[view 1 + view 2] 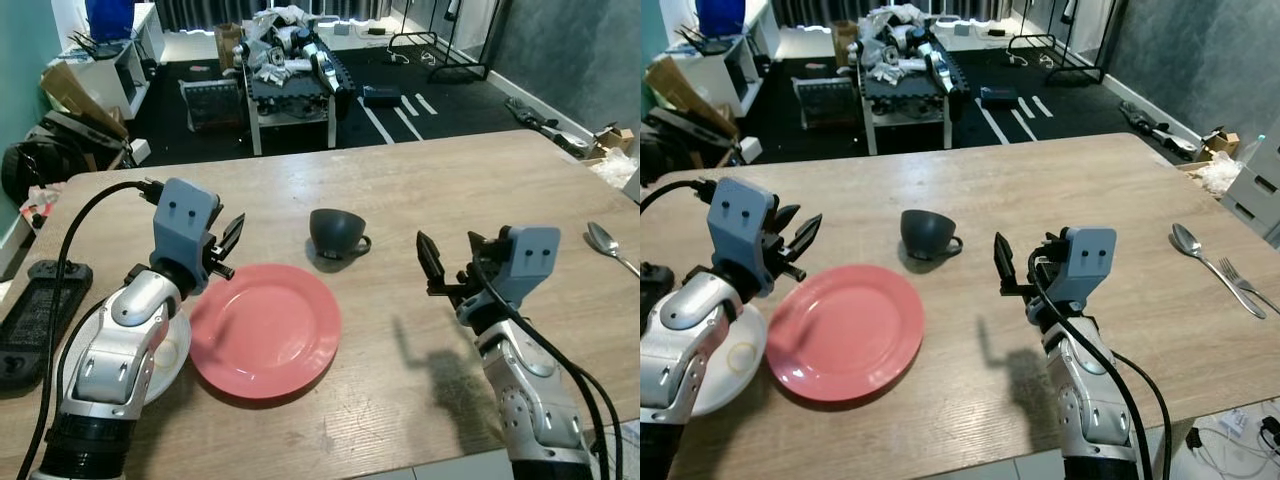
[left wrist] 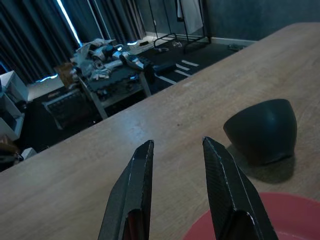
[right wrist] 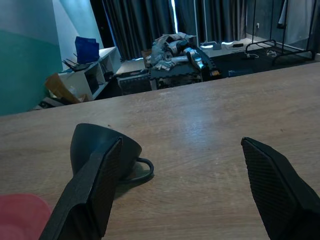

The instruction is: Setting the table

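A red plate [image 1: 265,328] lies on the wooden table [image 1: 420,190] in front of me. Just behind it lies a dark grey cup [image 1: 335,233] on its side with its handle to the right. My left gripper [image 1: 228,248] hovers over the plate's left rim, fingers a little apart and empty; the left wrist view shows its fingertips [image 2: 145,150] aimed past the cup [image 2: 262,130]. My right gripper [image 1: 450,258] hangs wide open to the right of the cup [image 3: 102,147], holding nothing. A white saucer [image 1: 172,352] lies partly under my left arm. A spoon [image 1: 605,240] and a fork [image 1: 1240,282] lie at the far right.
A black controller [image 1: 25,310] rests at the table's left edge. Beyond the table's far edge stand a low cluttered table [image 1: 290,75], white shelves [image 1: 110,60] and a clothes rack [image 1: 445,45] on dark floor. Bare wood lies between the plate and the spoon.
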`<state>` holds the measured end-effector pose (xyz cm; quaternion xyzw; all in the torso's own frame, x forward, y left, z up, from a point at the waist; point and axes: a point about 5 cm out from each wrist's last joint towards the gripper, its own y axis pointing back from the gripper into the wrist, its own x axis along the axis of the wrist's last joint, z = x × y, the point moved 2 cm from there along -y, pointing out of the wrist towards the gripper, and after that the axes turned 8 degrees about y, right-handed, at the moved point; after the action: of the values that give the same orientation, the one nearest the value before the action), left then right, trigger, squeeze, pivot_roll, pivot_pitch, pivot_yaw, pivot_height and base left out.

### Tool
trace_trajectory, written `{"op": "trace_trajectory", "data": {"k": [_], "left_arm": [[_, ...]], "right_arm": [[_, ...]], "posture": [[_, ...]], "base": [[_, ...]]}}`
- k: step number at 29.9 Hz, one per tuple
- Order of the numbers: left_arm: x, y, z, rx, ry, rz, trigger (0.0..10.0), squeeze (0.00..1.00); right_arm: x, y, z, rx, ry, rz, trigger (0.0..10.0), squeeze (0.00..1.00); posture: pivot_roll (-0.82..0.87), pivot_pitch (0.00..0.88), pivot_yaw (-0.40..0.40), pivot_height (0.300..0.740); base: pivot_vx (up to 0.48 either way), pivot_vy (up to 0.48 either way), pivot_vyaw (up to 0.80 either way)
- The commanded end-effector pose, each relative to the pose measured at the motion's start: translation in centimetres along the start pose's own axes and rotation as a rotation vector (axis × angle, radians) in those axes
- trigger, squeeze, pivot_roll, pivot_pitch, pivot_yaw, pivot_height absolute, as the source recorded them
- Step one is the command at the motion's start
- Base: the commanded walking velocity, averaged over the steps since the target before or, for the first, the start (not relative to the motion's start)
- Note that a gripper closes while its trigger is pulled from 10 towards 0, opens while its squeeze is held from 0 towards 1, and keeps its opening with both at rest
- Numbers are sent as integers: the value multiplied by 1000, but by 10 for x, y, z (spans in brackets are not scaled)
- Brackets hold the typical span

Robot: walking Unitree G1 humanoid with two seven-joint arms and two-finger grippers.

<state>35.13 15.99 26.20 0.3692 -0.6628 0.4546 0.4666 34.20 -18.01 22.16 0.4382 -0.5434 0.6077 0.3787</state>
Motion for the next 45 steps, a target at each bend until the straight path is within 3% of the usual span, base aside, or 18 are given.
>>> {"op": "trace_trajectory", "data": {"k": [1, 16, 45], "left_arm": [[-2, -1, 0, 5, -7, -3, 10000, 0], [3, -6, 3, 7, 2, 26, 10000, 0], [6, -4, 0, 30, 4, 36, 10000, 0]], "right_arm": [[1, 3, 2, -11, -9, 7, 10000, 0], [2, 3, 8, -21, 3, 5, 10000, 0], [0, -2, 4, -9, -7, 2, 10000, 0]], "posture": [[104, 63, 119, 740], [103, 50, 111, 740], [124, 68, 105, 740]], "base": [[0, 0, 0], [0, 0, 0], [0, 0, 0]]}}
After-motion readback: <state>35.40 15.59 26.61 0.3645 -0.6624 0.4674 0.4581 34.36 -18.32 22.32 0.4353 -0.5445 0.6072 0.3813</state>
